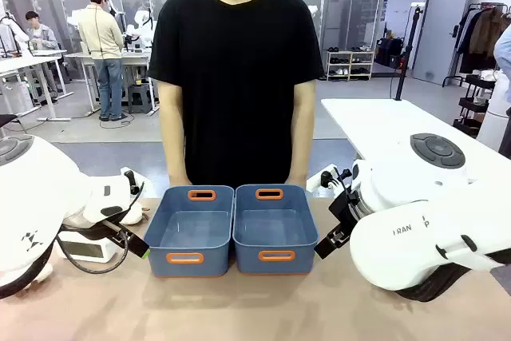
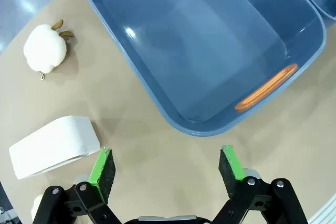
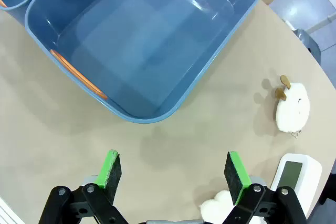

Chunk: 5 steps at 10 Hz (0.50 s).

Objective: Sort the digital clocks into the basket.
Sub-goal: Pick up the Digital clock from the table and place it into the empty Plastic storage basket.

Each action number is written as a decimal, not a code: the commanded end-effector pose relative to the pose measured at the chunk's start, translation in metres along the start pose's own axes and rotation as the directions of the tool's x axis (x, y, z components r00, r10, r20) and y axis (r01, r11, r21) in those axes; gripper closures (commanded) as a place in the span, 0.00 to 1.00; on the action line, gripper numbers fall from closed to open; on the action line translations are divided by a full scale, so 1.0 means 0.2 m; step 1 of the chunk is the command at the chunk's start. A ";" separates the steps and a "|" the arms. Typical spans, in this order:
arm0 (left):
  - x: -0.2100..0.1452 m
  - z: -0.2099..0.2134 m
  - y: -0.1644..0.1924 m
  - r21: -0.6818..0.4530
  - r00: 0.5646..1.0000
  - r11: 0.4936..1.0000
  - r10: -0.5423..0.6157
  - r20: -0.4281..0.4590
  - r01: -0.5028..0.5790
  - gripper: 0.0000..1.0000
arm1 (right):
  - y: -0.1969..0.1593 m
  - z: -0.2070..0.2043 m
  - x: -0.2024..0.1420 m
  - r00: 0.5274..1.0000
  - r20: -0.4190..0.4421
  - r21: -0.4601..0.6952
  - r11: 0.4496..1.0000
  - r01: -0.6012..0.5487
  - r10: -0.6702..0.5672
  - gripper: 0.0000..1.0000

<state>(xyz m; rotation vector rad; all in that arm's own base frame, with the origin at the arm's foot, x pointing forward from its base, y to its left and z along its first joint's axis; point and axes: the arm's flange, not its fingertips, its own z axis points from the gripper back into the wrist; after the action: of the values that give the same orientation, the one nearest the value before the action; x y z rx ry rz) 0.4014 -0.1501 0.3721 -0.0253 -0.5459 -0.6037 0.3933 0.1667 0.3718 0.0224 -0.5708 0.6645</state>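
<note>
Front view: table [image 1: 255, 309] holds two blue bins side by side at centre, left-hand basket [image 1: 200, 233] and right-hand basket [image 1: 275, 229]. Both floors are bare. A person [image 1: 235, 69] stands behind them at 12 o'clock.

Left wrist view: left gripper [image 2: 168, 163] hangs over bare tabletop just off a basket's orange-handled end. Jaws spread wide, nothing between the pads. First clock [image 2: 52, 148] lies on the table at the gripper's 9 o'clock, just beside one pad, display turned away.

Right wrist view: right gripper [image 3: 173, 169] is equally wide and empty. Second clock [image 3: 294, 179] lies at its 3 o'clock, display up, near the frame edge.

Smaller items: one soft toy [image 2: 44, 51] at the left gripper's 10 o'clock, a second soft toy [image 3: 292, 107] at the right gripper's 2 o'clock, and a third soft toy [image 3: 218, 211] low by that gripper's finger.

Judgement: nothing sorted yet. Both clocks are outside the baskets and neither is gripped, so the whole task remains. Cannot tell which basket is meant.
</note>
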 end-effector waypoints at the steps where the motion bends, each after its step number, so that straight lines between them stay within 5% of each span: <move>1: 0.00 0.00 0.00 0.000 1.000 1.000 0.000 0.000 0.000 0.00 | 0.00 0.00 0.00 1.000 0.000 0.000 1.000 0.000 0.000 0.00; 5: 0.00 0.00 0.00 0.000 1.000 1.000 0.000 0.000 0.000 0.00 | 0.00 0.00 0.00 1.000 0.000 0.000 1.000 0.000 0.000 0.00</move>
<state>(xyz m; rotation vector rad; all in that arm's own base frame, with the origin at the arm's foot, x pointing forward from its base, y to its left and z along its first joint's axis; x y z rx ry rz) 0.4013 -0.1504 0.3721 -0.0253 -0.5460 -0.6045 0.3933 0.1667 0.3718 0.0214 -0.5709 0.6662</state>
